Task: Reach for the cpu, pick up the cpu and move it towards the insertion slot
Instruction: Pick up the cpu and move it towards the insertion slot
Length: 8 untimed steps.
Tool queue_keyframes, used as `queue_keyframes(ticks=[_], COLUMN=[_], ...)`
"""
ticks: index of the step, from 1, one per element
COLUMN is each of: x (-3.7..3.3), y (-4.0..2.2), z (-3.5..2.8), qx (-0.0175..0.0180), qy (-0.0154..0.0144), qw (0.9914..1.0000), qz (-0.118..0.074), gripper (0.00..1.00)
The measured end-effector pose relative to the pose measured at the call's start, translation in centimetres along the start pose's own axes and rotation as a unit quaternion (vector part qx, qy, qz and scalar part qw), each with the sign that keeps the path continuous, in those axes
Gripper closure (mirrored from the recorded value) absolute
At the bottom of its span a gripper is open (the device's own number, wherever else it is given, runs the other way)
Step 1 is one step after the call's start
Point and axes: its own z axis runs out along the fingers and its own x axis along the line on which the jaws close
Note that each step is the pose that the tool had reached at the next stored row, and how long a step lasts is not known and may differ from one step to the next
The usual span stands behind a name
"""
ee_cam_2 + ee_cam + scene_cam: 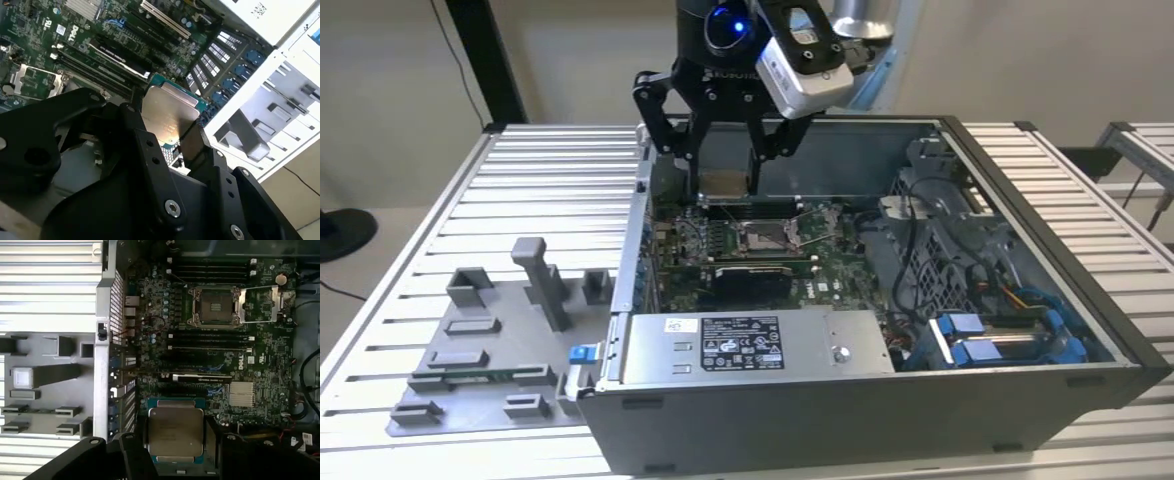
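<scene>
In the exterior view, the cpu [724, 182] is held between the fingers of the hand [724, 150] at the upper centre of the frame, above the open case [1067, 300]. The hand is closed narrowly on the cpu's edges. The chip hangs just below the hand, raised over the board, with the slot [765, 236] lower and slightly toward the exterior view's right, apart from it. In both wrist views the cpu [174, 431] [167, 117] is seen clamped between black fingers [195, 145]; the slot [220, 306] lies well apart.
</scene>
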Motion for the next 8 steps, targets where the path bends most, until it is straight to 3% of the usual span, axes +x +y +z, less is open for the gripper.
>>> queue_keyframes(ticks=[8], x=[-2.80], y=[0.00], z=[-0.11], qx=[0.0000], qy=[0.0000], qw=[1.00000], qz=[0.000], gripper=[1.00])
